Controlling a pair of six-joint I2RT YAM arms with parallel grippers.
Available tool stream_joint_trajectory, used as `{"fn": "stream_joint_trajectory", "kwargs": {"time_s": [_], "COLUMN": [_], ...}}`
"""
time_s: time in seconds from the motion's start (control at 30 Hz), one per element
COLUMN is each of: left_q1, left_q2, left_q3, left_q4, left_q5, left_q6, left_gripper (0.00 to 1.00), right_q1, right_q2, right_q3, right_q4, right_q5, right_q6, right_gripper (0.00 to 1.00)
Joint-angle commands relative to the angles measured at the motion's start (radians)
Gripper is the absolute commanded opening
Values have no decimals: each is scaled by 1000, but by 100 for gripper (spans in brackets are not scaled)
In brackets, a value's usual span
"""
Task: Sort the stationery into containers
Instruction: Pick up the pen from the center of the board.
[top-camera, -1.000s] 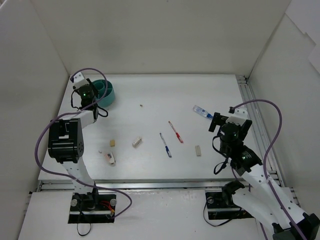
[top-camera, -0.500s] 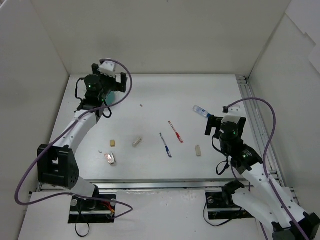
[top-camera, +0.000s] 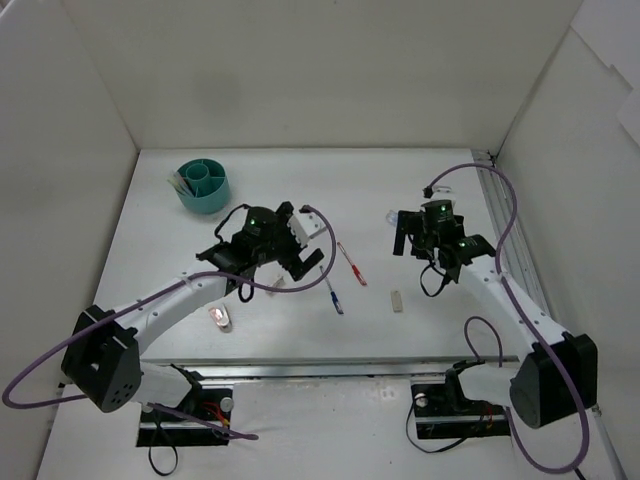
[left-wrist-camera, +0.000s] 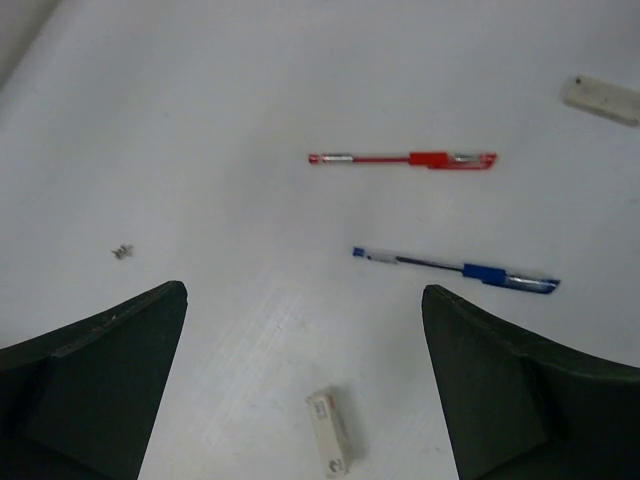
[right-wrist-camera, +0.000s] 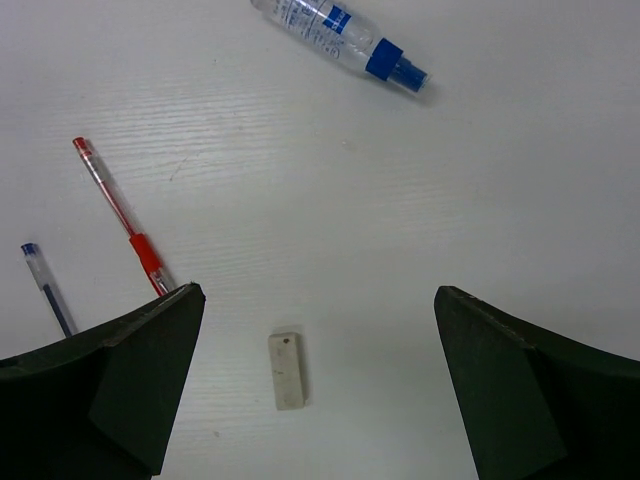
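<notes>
The round teal cup (top-camera: 204, 186) stands at the far left with thin items sticking out at its left rim. A red pen (top-camera: 351, 263) and a blue pen (top-camera: 331, 290) lie side by side mid-table. My left gripper (top-camera: 292, 258) hovers open just left of them; its wrist view shows a beige eraser (left-wrist-camera: 331, 432) between the fingers of the left gripper (left-wrist-camera: 303, 295), with the blue pen (left-wrist-camera: 460, 270) and red pen (left-wrist-camera: 410, 159) beyond. My right gripper (top-camera: 418, 245) is open above another eraser (right-wrist-camera: 286, 371), near the blue-white tube (right-wrist-camera: 340, 35).
A third eraser with a reddish mark (top-camera: 219, 318) lies near the front left. A small speck of debris (left-wrist-camera: 123, 252) sits on the white table (top-camera: 300, 180). White walls close in the table on three sides, and a metal rail (top-camera: 497, 200) runs along the right edge.
My left arm swung from the teal cup to the middle of the table, and its gripper opened. My right arm stretched farther out, toward the tube.
</notes>
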Motion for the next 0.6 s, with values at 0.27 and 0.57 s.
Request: {"fn": "stream_joint_trajectory", "kwargs": {"time_s": [0.27,0.57], "left_q1": [-199,-284], "left_q2": [88,336], "left_q3": [58,378], "left_q4": [-129,-396], "left_q5": [-100,-184], "left_q6": [0,187], "left_gripper": [100,100], "right_q1": [-78,-124], "right_q2": [232,237], "right_q3": [172,182], "right_q4": [0,-4], "right_q5": [-230,-277], "right_q6": [-42,-74], "right_gripper": [98,98]}}
